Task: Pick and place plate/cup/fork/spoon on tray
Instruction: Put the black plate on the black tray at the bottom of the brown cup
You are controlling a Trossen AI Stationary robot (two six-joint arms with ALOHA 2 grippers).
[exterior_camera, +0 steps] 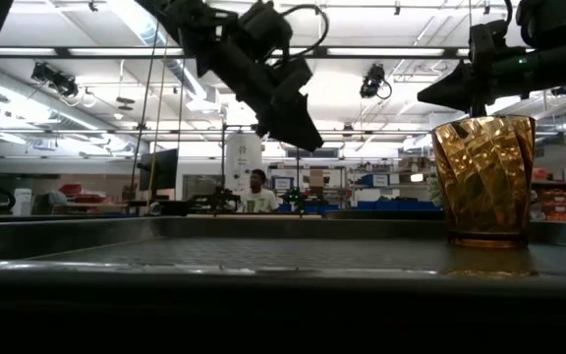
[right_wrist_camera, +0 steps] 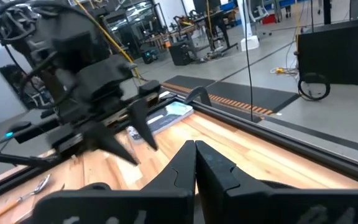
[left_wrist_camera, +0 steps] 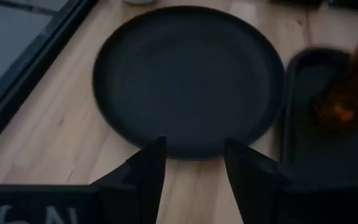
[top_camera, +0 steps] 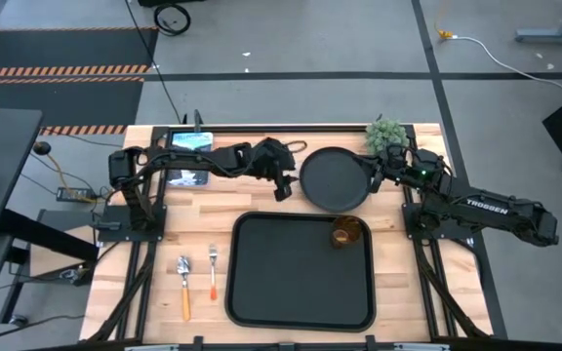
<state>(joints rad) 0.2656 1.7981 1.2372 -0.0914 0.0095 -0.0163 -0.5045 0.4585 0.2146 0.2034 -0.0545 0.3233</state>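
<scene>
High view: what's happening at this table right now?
The left gripper, open, is beside the plate, which lies on the wood table behind the tray. The cup already stands in the tray's far right corner. The fork and spoon lie left of the tray. The right gripper, shut, is at the plate's other side.
</scene>
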